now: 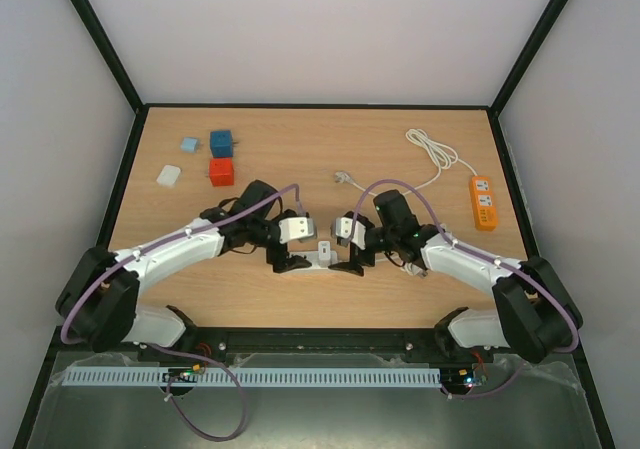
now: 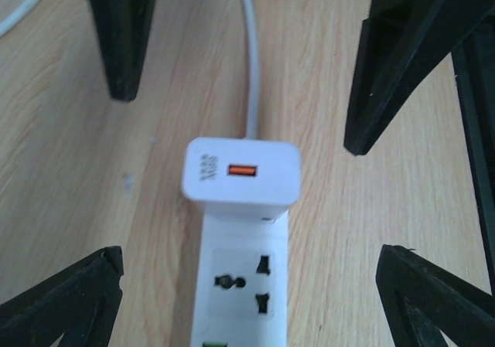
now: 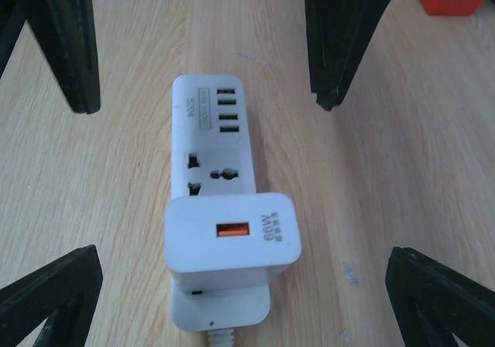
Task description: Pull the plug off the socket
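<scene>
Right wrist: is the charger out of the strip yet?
No. The charger sits plugged into the end socket of the white strip, flush against its top face.

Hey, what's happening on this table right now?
The left arm and right arm hover over a white plastic power strip lying on the wooden table, one from each end. A white square charger plug sits in its socket. Both arms' jaws stand open astride the strip, gripping nothing, so the plug is not yet pulled.
</scene>
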